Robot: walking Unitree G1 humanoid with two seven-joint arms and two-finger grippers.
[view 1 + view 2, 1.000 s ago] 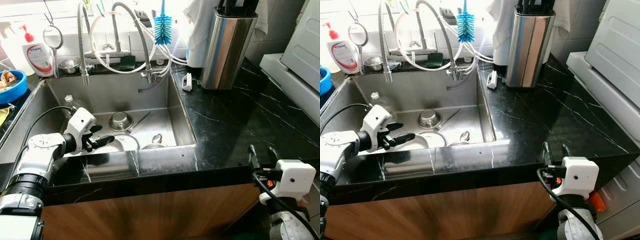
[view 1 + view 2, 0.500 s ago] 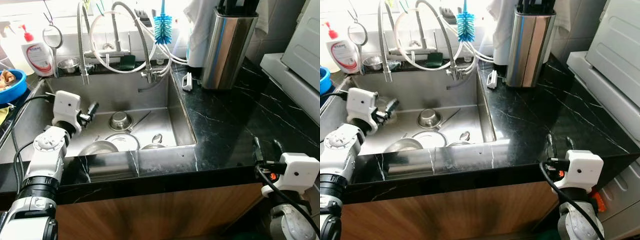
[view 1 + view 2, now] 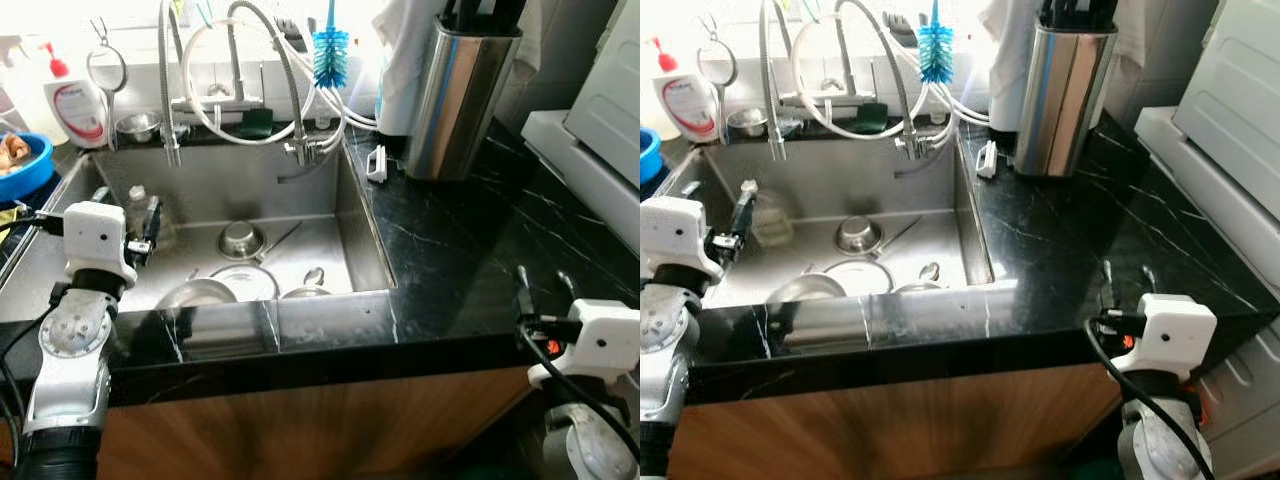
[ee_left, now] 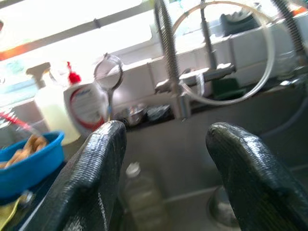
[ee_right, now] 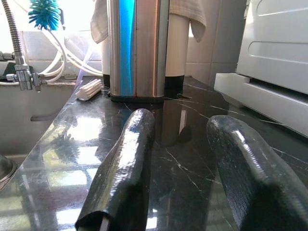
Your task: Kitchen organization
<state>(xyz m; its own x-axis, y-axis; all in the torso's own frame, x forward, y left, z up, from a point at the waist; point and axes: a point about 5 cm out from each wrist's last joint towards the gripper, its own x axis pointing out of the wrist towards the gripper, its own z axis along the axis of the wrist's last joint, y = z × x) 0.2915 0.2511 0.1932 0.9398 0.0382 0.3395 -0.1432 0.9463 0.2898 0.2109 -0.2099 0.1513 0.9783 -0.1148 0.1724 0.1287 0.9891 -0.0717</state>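
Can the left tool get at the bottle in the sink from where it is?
Probably yes. The left tool hangs open over the sink's left side, and the bottle lies just beyond its fingertips against the left wall. Nothing stands between them; the bowls sit further right.
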